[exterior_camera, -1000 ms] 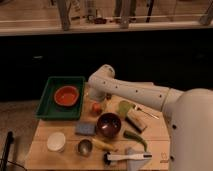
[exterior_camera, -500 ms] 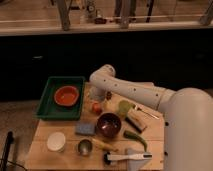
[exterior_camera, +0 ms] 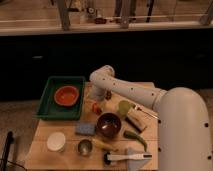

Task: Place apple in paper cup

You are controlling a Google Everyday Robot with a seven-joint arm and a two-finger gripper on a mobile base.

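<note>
The apple (exterior_camera: 96, 107) is a small red-orange fruit on the wooden table (exterior_camera: 45, 155), just right of the green tray. The paper cup (exterior_camera: 56, 141) is short and white and stands near the table's front left corner, well in front of the apple. My gripper (exterior_camera: 101, 98) hangs from the white arm's bent wrist directly over the apple, close to it or touching it. The arm reaches in from the right.
A green tray (exterior_camera: 48, 109) holds a wide orange bowl (exterior_camera: 67, 95). In front of the apple are a dark maroon bowl (exterior_camera: 109, 125), a blue sponge (exterior_camera: 85, 129) and a small metal cup (exterior_camera: 84, 147). A green cup (exterior_camera: 124, 107), a box, a green vegetable (exterior_camera: 135, 139) and a white brush (exterior_camera: 127, 157) lie to the right.
The arm has barely shifted over the apple. The apple and the paper cup stay where they were.
</note>
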